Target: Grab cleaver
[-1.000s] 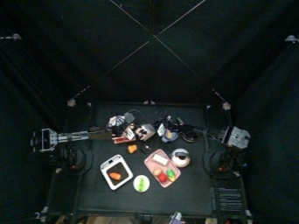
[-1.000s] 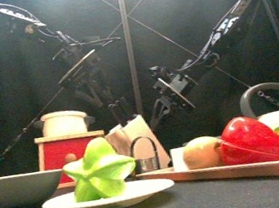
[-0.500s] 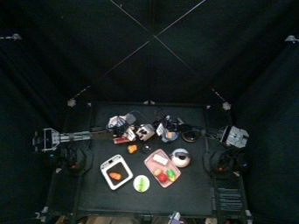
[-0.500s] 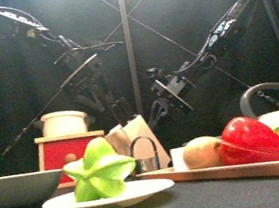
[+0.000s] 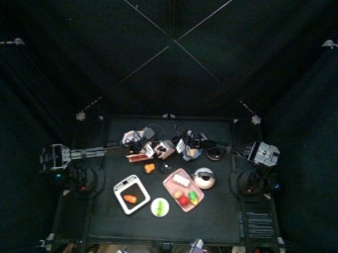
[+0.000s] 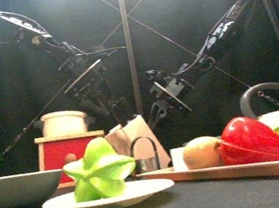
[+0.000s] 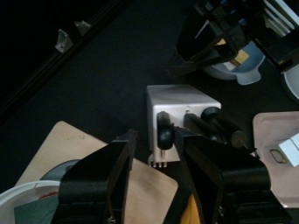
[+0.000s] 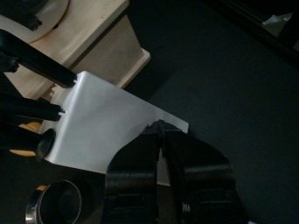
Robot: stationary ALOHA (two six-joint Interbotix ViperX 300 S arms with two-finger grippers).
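The knife block has a broad flat white side at my right gripper point(image 8: 166, 136). That gripper is nearly shut at the white knife block point(image 7: 176, 98) and holds no cleaver. In the front view the right gripper point(image 6: 167, 89) hangs above the block point(image 6: 132, 136). Three black handles point(image 7: 201, 121) stick out of the block. My left gripper point(image 7: 162, 138) is open and empty, hovering over the block. In the front view it point(image 6: 96, 71) is higher and to the left.
A red box with a wooden top stands beside the block. At the front stand a bowl point(image 6: 15, 189), a plate point(image 6: 107, 198) with a green star fruit and a tray point(image 6: 248, 166) of vegetables. A metal pot point(image 8: 52, 206) is near the right gripper.
In the front view both grippers have come down a little. The right one has moved down slightly toward the knife block.
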